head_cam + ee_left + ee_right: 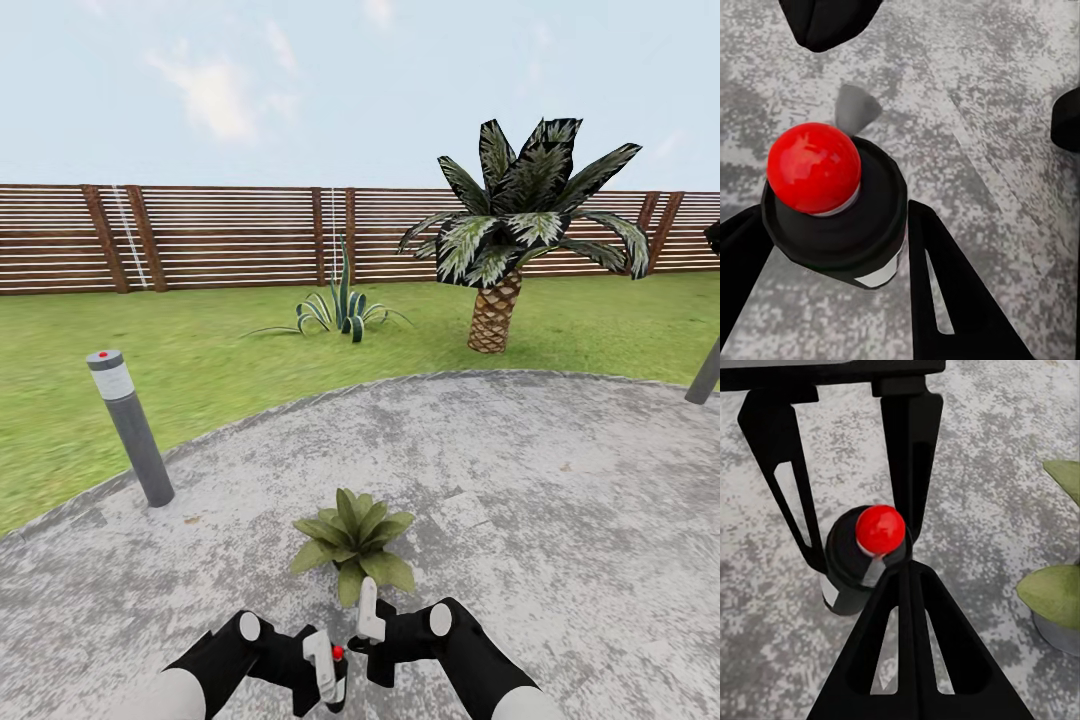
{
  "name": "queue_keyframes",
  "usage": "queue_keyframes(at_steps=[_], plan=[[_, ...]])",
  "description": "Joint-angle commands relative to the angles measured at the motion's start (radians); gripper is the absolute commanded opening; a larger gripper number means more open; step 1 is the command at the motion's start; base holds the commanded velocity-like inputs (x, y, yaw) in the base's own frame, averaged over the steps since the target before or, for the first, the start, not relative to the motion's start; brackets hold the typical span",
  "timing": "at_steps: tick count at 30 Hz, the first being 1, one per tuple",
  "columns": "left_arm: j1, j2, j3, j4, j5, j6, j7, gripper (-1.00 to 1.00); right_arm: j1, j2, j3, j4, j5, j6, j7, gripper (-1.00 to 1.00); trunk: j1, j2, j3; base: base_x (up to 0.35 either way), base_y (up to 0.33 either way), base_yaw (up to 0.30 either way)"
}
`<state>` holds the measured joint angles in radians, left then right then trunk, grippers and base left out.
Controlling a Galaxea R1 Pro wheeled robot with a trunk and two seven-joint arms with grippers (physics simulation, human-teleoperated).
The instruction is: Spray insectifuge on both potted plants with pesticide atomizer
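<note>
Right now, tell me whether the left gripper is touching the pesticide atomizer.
Touching. The left wrist view shows the left gripper with its fingers flush against both sides of the pesticide atomizer at its black cap, no gap.

- The round grey mottled paved patio (560, 480) looks rough and matt, like speckled stone.
- The red glossy ball-shaped button (814, 167) shines smooth atop a black matt plastic-looking atomizer head (840, 225).
- The brown horizontal-slat fence (230, 238) looks wooden.
</note>
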<state>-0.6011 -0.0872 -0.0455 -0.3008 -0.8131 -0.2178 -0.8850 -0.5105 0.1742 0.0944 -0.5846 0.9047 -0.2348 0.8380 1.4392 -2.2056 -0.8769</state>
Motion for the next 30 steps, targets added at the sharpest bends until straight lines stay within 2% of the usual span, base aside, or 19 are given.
queue_keyframes(at_steps=[1,20,22,24,30], plan=[[0.000,0.000,-0.001,-0.001,-0.005,-0.006,-0.001,-1.00,0.000,0.000,-0.001,-0.001,0.010,-0.006,0.001,-1.00,0.000,0.000,-0.001,0.000,0.000,0.000],[0.000,-0.002,0.001,-0.001,0.003,-0.008,-0.032,-1.00,0.000,0.000,-0.001,-0.001,0.010,-0.006,0.000,-1.00,0.000,0.000,-0.001,0.000,0.000,0.000],[0.000,-0.002,0.000,-0.001,0.032,-0.009,-0.033,-1.00,0.000,0.000,-0.001,-0.001,0.010,-0.006,0.000,-1.00,0.000,0.000,-0.001,0.000,0.000,0.000],[0.000,-0.002,-0.001,-0.001,0.046,-0.013,-0.033,-1.00,0.000,0.000,-0.001,-0.001,0.010,-0.006,0.000,-1.00,0.000,0.000,-0.001,0.000,0.000,0.000],[0.000,-0.001,-0.002,0.000,0.056,-0.046,-0.034,-1.00,0.000,0.000,-0.001,-0.001,0.011,-0.006,0.000,-1.00,0.000,0.000,-0.001,0.000,0.000,0.000]])
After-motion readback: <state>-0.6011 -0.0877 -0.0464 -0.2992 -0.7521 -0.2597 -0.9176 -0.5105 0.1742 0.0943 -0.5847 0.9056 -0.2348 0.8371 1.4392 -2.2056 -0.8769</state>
